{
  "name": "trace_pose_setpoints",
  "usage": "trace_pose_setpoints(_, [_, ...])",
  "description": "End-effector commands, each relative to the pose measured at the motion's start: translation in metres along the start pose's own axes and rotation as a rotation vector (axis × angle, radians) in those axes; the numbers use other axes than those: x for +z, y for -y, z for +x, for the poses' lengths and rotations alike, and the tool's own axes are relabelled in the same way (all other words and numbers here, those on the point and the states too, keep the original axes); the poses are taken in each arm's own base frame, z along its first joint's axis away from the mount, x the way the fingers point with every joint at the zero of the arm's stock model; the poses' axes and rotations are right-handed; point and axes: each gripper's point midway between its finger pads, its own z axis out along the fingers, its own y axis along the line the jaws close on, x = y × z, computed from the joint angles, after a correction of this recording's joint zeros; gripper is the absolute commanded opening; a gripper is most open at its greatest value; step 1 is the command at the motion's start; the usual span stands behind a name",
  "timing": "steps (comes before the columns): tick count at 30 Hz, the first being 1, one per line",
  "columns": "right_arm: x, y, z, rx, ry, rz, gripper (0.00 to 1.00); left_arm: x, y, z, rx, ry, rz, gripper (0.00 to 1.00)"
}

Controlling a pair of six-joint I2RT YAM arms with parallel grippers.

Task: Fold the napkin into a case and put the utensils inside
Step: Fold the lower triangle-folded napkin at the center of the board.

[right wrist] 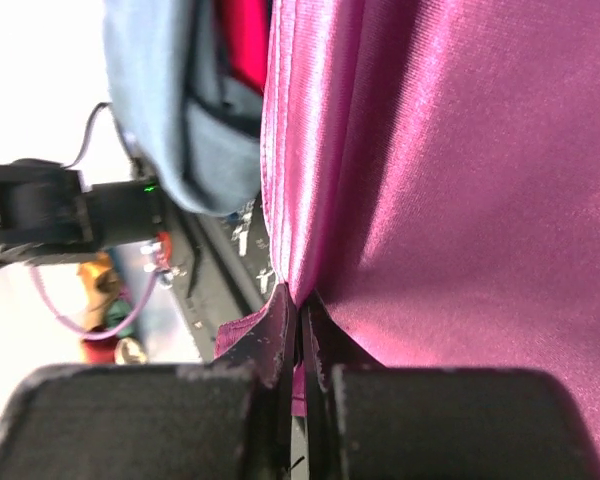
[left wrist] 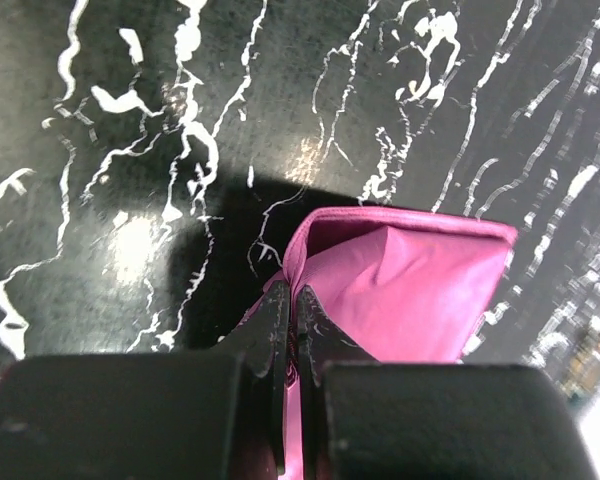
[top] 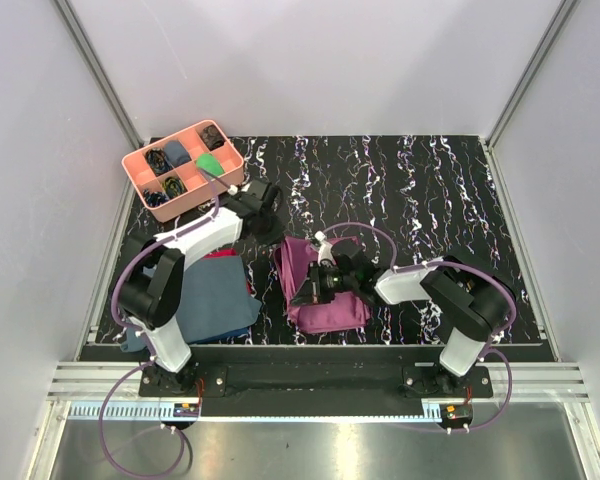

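Observation:
The plum-purple napkin (top: 325, 300) lies folded in layers on the black marbled table, between the two arms. My left gripper (top: 277, 236) is at its far left corner. In the left wrist view this gripper (left wrist: 293, 292) is shut on a raised edge of the napkin (left wrist: 410, 300). My right gripper (top: 302, 296) is at the napkin's left edge. In the right wrist view it (right wrist: 300, 297) is shut on a pinched fold of the napkin (right wrist: 460, 180). No utensils show in any view.
A slate-blue cloth (top: 215, 300) with a red cloth (top: 223, 255) under it lies left of the napkin, under the left arm. The blue cloth (right wrist: 180, 120) lies close by in the right wrist view. A pink compartment tray (top: 138, 172) stands at the far left.

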Motion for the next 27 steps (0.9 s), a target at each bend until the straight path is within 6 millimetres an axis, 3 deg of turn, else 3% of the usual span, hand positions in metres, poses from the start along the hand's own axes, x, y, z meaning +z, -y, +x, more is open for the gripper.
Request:
trace_pose_setpoints(1, [-0.017, -0.038, 0.013, 0.005, -0.036, -0.223, 0.00, -0.018, 0.031, -0.052, -0.023, 0.268, -0.030, 0.00])
trace_pose_setpoints(2, [-0.022, -0.037, 0.015, 0.007, -0.029, -0.245, 0.00, -0.015, 0.023, -0.053, -0.012, 0.294, -0.083, 0.00])
trace_pose_setpoints(4, [-0.023, -0.032, 0.015, 0.011, -0.027, -0.259, 0.00, -0.020, 0.035, -0.053, 0.005, 0.330, -0.097, 0.00])
trace_pose_setpoints(6, [-0.028, -0.022, 0.022, 0.063, -0.045, -0.274, 0.00, -0.018, 0.030, -0.053, 0.019, 0.369, -0.170, 0.00])
trace_pose_setpoints(7, [-0.031, -0.026, 0.018, 0.050, -0.025, -0.309, 0.00, -0.022, 0.042, -0.054, 0.024, 0.389, -0.162, 0.00])
trace_pose_setpoints(9, [-0.033, -0.021, 0.024, 0.096, -0.038, -0.317, 0.01, -0.017, 0.036, -0.053, 0.057, 0.417, -0.246, 0.00])
trace_pose_setpoints(10, [-0.033, -0.018, 0.026, 0.101, -0.040, -0.313, 0.02, -0.024, 0.054, -0.056, 0.065, 0.443, -0.232, 0.00])
trace_pose_setpoints(11, [-0.034, -0.014, 0.030, 0.116, -0.048, -0.305, 0.03, -0.019, 0.042, -0.055, 0.104, 0.457, -0.317, 0.00])
trace_pose_setpoints(12, [-0.035, -0.012, 0.030, 0.127, -0.047, -0.304, 0.04, -0.026, 0.058, -0.057, 0.116, 0.484, -0.304, 0.00])
trace_pose_setpoints(13, [-0.036, -0.010, 0.032, 0.146, -0.047, -0.302, 0.06, -0.023, 0.050, -0.057, 0.153, 0.505, -0.371, 0.00])
trace_pose_setpoints(15, [-0.038, -0.001, 0.034, 0.175, -0.051, -0.290, 0.06, -0.028, 0.060, -0.056, 0.174, 0.539, -0.380, 0.00])
trace_pose_setpoints(20, [-0.042, 0.035, 0.050, 0.284, -0.040, -0.170, 0.08, -0.016, 0.066, -0.047, 0.254, 0.572, -0.432, 0.00])
trace_pose_setpoints(21, [-0.043, 0.038, 0.054, 0.288, -0.046, -0.161, 0.08, -0.018, 0.076, -0.047, 0.254, 0.584, -0.421, 0.00])
trace_pose_setpoints(22, [-0.044, 0.042, 0.058, 0.288, -0.052, -0.152, 0.08, -0.010, 0.069, -0.043, 0.278, 0.577, -0.463, 0.00])
trace_pose_setpoints(27, [-0.049, 0.044, 0.066, 0.295, -0.062, -0.142, 0.11, -0.003, 0.073, -0.041, 0.285, 0.604, -0.493, 0.00])
